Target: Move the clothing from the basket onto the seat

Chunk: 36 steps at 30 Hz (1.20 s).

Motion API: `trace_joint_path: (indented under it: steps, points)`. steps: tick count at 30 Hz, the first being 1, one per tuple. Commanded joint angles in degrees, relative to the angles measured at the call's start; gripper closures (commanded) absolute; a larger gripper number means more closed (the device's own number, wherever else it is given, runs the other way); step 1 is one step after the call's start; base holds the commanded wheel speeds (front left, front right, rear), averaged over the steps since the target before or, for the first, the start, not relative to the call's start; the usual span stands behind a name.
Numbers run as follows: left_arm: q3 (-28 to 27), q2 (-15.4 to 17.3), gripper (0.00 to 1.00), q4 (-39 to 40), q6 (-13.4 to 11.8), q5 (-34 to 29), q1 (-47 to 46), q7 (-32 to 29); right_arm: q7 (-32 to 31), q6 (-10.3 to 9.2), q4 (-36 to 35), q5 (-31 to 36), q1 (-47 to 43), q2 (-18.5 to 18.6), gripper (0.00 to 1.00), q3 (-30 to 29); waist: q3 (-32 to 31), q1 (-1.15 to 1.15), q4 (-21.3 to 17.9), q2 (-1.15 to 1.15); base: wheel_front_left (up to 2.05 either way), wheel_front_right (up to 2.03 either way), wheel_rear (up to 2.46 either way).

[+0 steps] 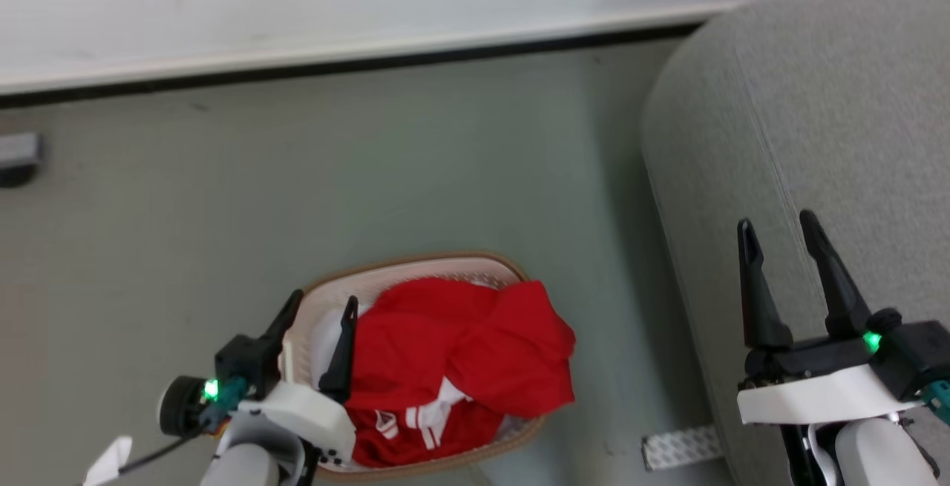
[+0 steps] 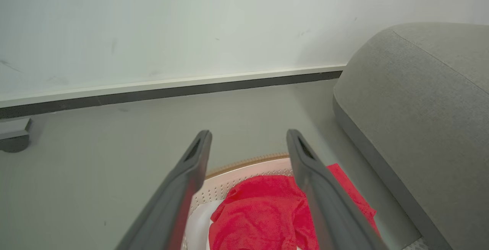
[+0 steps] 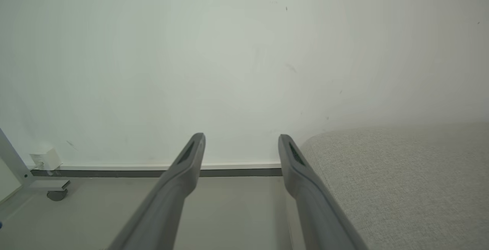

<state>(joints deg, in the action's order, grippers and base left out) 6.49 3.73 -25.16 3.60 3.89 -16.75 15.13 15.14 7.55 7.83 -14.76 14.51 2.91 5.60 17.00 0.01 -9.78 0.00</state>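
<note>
The clothing (image 1: 460, 352) lay heaped in the basket (image 1: 415, 263) on the floor (image 1: 371, 159): a plain red garment (image 1: 482, 330) on top, with one fold hanging over the right rim, and a red garment with white stripes (image 1: 427, 427) beneath it at the near side. A white liner cloth (image 1: 326, 334) showed under them at the left. The left gripper (image 1: 324, 299) stood fully open and empty; in the head view its fingers fell to either side of the basket's left rim, and its height above the rim could not be established. The right gripper (image 1: 776, 220) was likewise wide open and empty, over the edge of the seat (image 1: 816, 115), which stood just right of the basket across a strip of bare floor. Hazards noted, as judgement: a closure at the present spot could clamp the rim or the liner instead of a garment; the light basket could drag or tip if cloth snagged on it; the two garments, overlapping, could rise together and one fall into the gap short of the seat. Markings: a small white logo (image 1: 386, 423) on the striped garment, too small to identify, and no legible writing anywhere.
</note>
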Motion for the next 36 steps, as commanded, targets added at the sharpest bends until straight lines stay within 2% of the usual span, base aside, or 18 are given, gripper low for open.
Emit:
trace_joint_path:
  steps: [1, 9, 15, 20, 25, 34, 35, 36]
  points:
    - [0.16, 1.02, 0.00, -2.99, 0.37, -0.79, -2.43, 0.04, 0.02, -0.12, -0.82, -0.75, 1.39, 0.03, 0.00, -0.18, 5.02, -0.01, -4.05, 0.00, 0.00, 0.00, 0.00]
    - [3.91, 3.74, 0.00, -20.35, 2.18, -3.40, -14.04, -0.86, 0.02, -0.12, -3.76, -2.43, 5.18, 0.00, 0.00, -0.44, 12.65, -0.01, -8.24, 0.00, 0.00, 0.00, 0.00]
    - [7.95, 5.44, 0.00, -30.16, 3.52, -4.45, -22.42, -3.35, 0.02, -0.12, -6.25, -4.40, 7.93, -0.01, 0.00, 0.15, 18.97, -0.01, -11.34, 0.00, 0.00, 0.00, 0.00]
    - [12.88, 5.63, 0.00, -37.64, 3.89, -4.59, -27.64, -6.67, 0.02, -0.12, -7.45, -5.69, 9.36, -0.02, 0.00, 0.50, 22.98, -0.01, -13.25, 0.00, 0.00, 0.00, 0.00]
    - [17.11, 6.64, 0.00, -43.21, 3.76, -3.58, -32.43, -10.79, 0.02, -0.12, -7.94, -7.33, 10.44, -0.02, 0.00, 0.99, 26.31, -0.01, -14.66, 0.00, 0.00, 0.00, 0.00]
    - [19.21, 9.02, 0.00, -47.78, 3.60, -4.14, -35.49, -18.61, 0.01, -0.12, -7.95, -9.05, 11.47, -0.01, 0.00, 2.40, 29.71, -0.01, -16.34, 0.00, 0.00, 0.00, 0.00]
    - [19.27, 9.16, 0.08, -47.89, 3.61, -4.00, -35.45, -18.74, 0.01, -0.12, -7.89, -9.04, 11.55, -0.01, 0.00, 2.54, 29.82, -0.01, -16.43, 0.00, 0.00, 0.00, 0.00]
    - [19.30, 9.23, 0.45, -47.99, 3.62, -3.77, -35.42, -18.74, 0.01, -0.12, -7.85, -9.08, 11.62, -0.01, 0.00, 2.63, 29.89, -0.01, -16.50, 0.00, 0.00, 0.00, 0.00]
